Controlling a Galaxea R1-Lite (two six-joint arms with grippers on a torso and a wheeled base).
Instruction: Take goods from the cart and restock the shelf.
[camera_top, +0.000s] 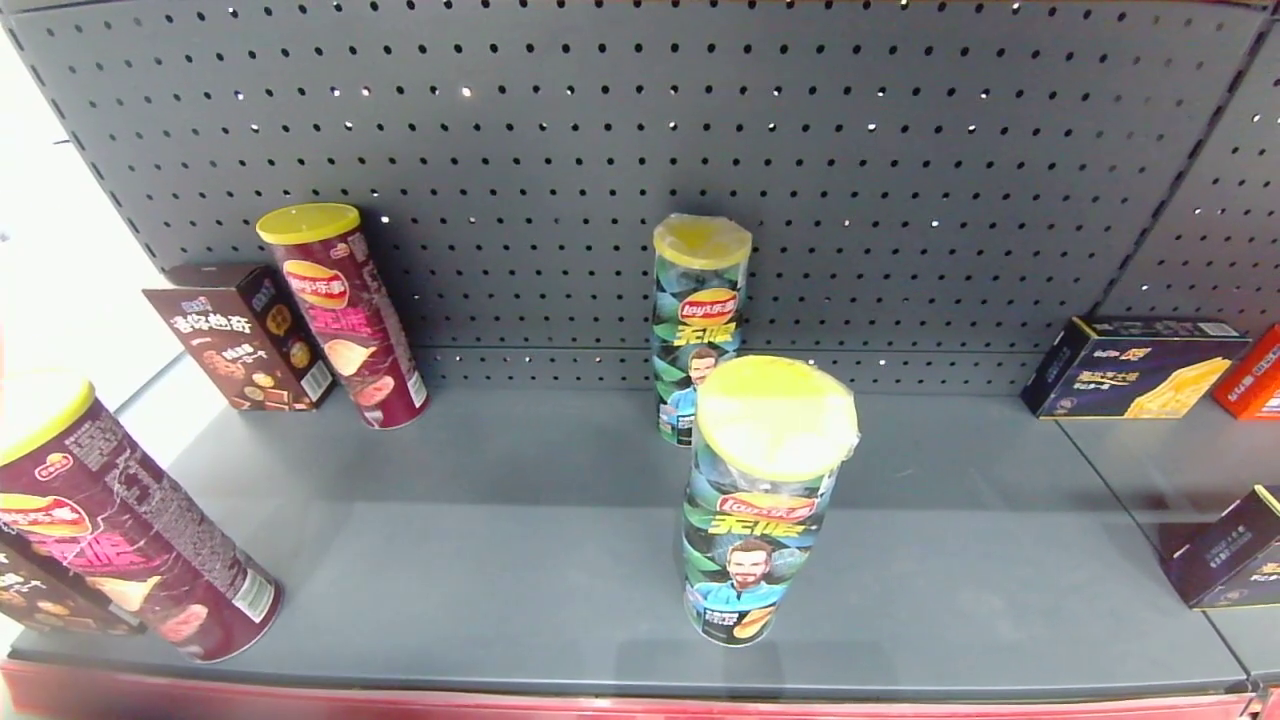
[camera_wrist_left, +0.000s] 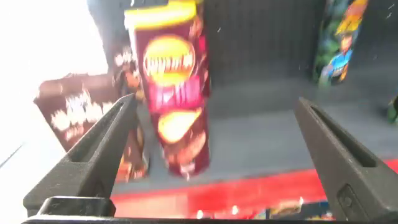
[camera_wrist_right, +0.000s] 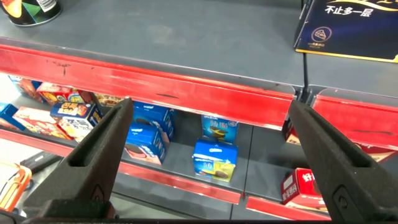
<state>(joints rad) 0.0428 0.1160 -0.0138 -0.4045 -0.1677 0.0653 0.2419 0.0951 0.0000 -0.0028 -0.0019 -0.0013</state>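
On the grey metal shelf (camera_top: 500, 540), a maroon yellow-lidded cardboard chip tube (camera_top: 120, 520) stands front left (a second maroon tube (camera_top: 340, 315) stands farther back); a green-blue chip tube (camera_top: 765, 500) stands front centre. The left gripper (camera_wrist_left: 214, 102) gapes wide before the front maroon one; the right gripper (camera_wrist_right: 210, 104), likewise apart, faces the shelf's red front edge (camera_wrist_right: 186, 78)

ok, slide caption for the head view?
Shelf: front green can and rear green can mid-shelf, rear maroon can, front maroon can and brown box at left, dark blue box at right.
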